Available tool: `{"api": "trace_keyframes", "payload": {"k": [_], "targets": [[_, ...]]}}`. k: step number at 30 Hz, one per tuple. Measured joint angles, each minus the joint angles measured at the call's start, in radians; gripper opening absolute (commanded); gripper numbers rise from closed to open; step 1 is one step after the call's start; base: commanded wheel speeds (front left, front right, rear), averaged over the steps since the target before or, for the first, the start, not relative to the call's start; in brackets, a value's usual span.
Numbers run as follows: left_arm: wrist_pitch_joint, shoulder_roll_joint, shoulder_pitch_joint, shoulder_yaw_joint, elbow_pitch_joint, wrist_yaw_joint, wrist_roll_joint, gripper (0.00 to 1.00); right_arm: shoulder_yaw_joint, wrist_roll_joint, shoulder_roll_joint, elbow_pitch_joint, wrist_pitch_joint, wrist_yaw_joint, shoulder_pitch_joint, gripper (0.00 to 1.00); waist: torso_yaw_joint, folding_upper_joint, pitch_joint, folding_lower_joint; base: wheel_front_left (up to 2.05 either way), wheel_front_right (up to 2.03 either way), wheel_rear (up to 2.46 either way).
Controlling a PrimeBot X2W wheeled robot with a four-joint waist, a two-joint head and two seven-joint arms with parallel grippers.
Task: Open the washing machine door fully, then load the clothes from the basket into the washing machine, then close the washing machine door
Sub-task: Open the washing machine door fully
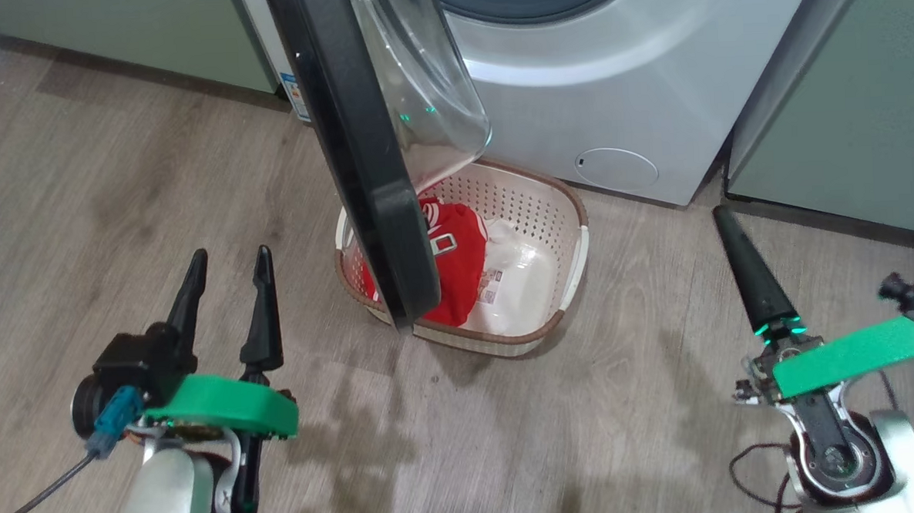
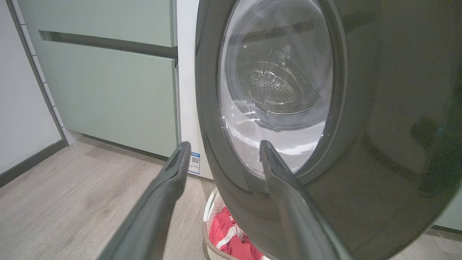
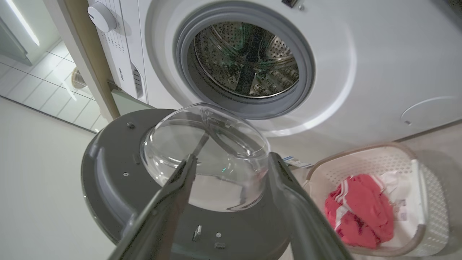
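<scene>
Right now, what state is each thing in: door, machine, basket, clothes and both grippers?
washing machine: mouth uncovered; drum looks empty.
washing machine door: open, swung out from the front.
basket: upright on the floor before the machine, partly under the door.
clothes: bunched in the basket, not gripped.
left gripper: open, empty.
right gripper: open, empty.

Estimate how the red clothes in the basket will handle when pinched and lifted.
Probably floppy: the clothes lie crumpled in folds in the basket, so they'd likely drape and trail. Likely light: thin-looking fabric. One pinch may lift only part.
</scene>
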Motion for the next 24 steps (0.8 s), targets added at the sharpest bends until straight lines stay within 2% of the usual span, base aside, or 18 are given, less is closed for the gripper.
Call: {"api": "trace_keyframes", "payload": {"k": [6, 7, 14, 19, 24], "targets": [[0.0, 0.002, 0.0, 0.0, 0.0, 0.007, 0.0, 1.0, -0.026, -0.346, -0.045, -0.012, -0.148, 0.0, -0.04, 1.0, -0.003, 0.0, -0.008, 0.0, 0.0, 0.0, 0.0], [0.0, 0.002, 0.0, 0.0, 0.0, 0.007, 0.0, 1.0, -0.026, -0.346, -0.045, -0.012, -0.148, 0.0, -0.04, 1.0, -0.003, 0.0, -0.008, 0.0, 0.0, 0.0, 0.0], [0.0, 0.008, 0.001, -0.002, -0.006, 0.01, 0.0, 1.0, -0.04, -0.76, -0.055, -0.049, -0.218, 0.0, -0.085, 1.0, 0.0, 0.0, -0.023, 0.0, 0.0, 0.0, 0.0], [0.0, 0.012, 0.005, -0.004, -0.011, 0.017, 0.0, 1.0, -0.041, -0.928, -0.029, -0.044, -0.221, 0.001, -0.081, 1.0, 0.002, 0.0, -0.031, 0.0, 0.0, 0.0, 0.0], [0.0, 0.019, 0.014, -0.006, -0.013, 0.02, 0.0, 1.0, -0.029, -1.016, -0.015, 0.014, -0.241, 0.001, -0.064, 1.0, 0.004, 0.0, -0.043, 0.0, 0.0, 0.0, 0.0]]}}
